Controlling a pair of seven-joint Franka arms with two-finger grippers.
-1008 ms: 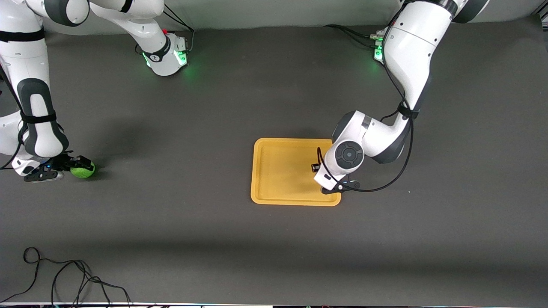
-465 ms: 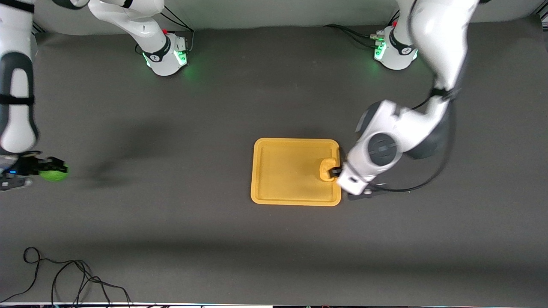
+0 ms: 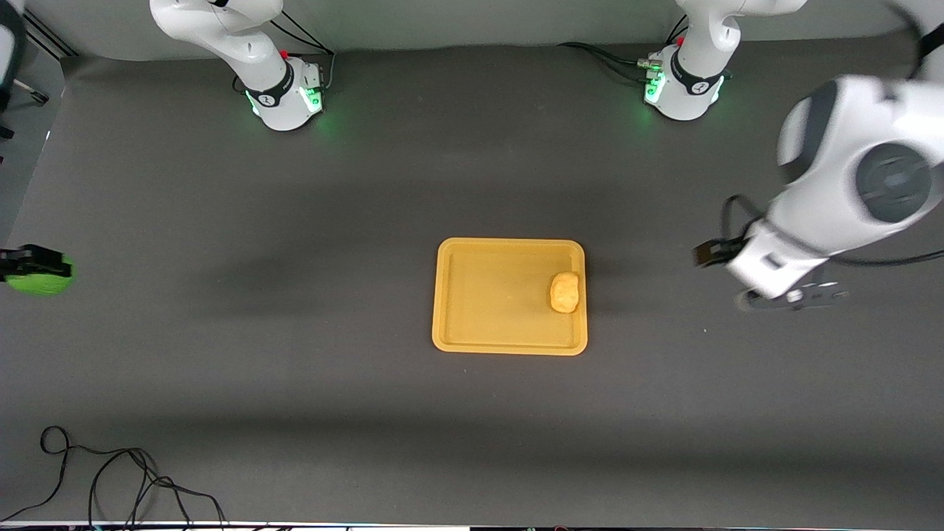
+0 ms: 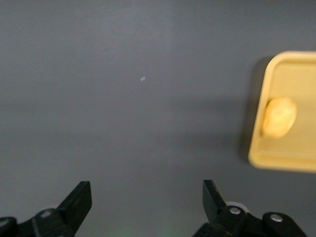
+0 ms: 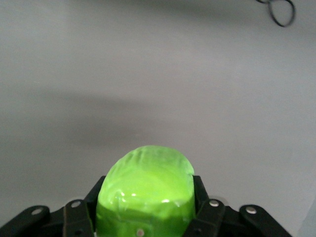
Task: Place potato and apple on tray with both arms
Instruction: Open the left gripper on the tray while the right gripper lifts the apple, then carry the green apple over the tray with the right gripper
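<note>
The yellow-tan potato (image 3: 565, 292) lies on the yellow-orange tray (image 3: 487, 295), beside the rim at the left arm's end. It also shows in the left wrist view as the potato (image 4: 279, 116) on the tray (image 4: 291, 160). My left gripper (image 3: 709, 254) hangs open and empty over bare mat, off the tray toward the left arm's end; its jaws (image 4: 145, 192) stand wide apart. My right gripper (image 3: 22, 262) is shut on the bright green apple (image 3: 38, 280), held up over the right arm's end of the table. The apple (image 5: 145, 192) fills the space between the fingers (image 5: 198, 190).
The two arm bases (image 3: 284, 92) (image 3: 682, 85) stand along the back of the dark grey mat. A loose black cable (image 3: 110, 479) lies near the front edge at the right arm's end; a loop of cable (image 5: 279, 12) shows in the right wrist view.
The left gripper opened, left the potato on the tray and drew away toward the left arm's end. The right gripper carried the apple upward and farther toward the right arm's end.
</note>
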